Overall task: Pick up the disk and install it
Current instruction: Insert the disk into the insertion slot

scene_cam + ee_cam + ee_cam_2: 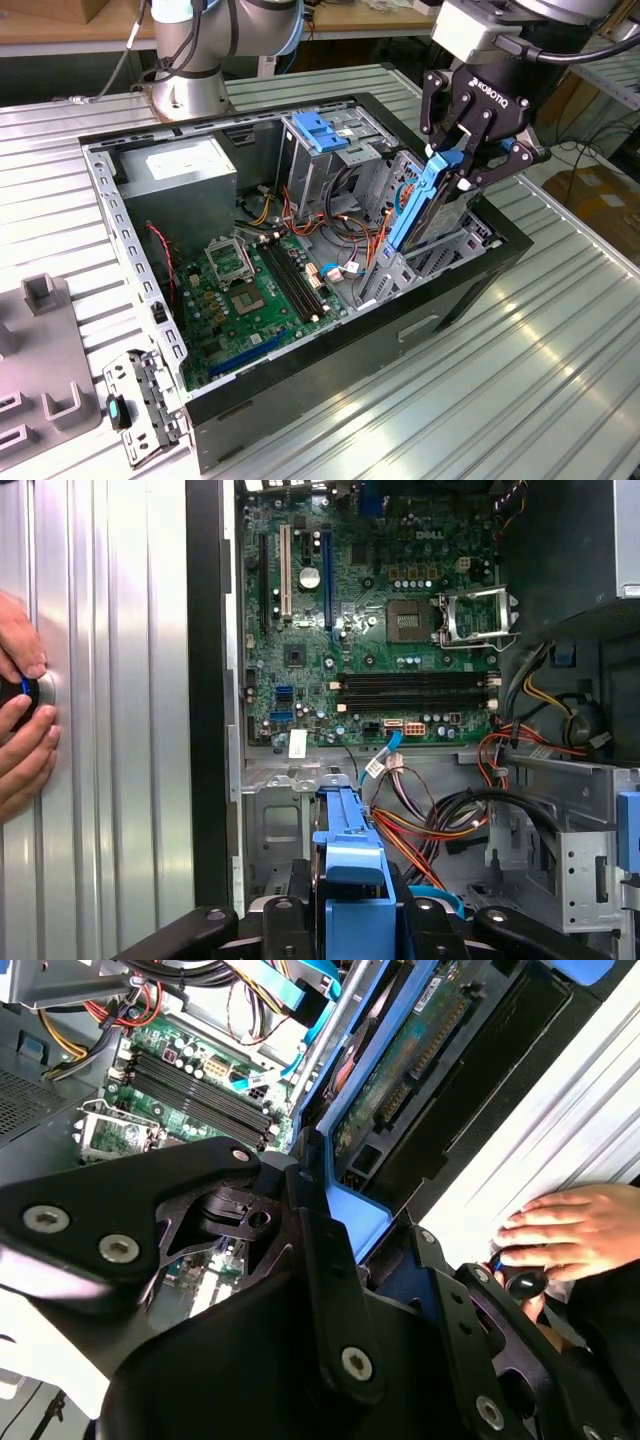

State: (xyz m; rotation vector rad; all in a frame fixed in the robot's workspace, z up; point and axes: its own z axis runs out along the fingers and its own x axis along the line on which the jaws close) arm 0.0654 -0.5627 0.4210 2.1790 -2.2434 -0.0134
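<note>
The black two-fingered gripper is pinching the upper end of the flat, rectangular silver-metal disk with blue plastic rails, its fingers pressing on the blue plastic from both sides. The disk is hanging below the gripper, standing on edge and tilting, with its lower end reaching into the metal drive bay at the corner of the open black computer case.

In the second wrist view the disk's green circuit-board underside is showing just beyond the gripper. In the first wrist view its blue rail is running out from the gripper.

Past the disk, deeper in the case, the green motherboard is lying flat. A grey metal power-supply box is sitting in the corner well apart from the gripper. A bare blue plastic bracket is resting on the drive cage near the gripper.

A person's hand is resting on the ribbed silver metal table outside the case wall, curling around a small black round object.
</note>
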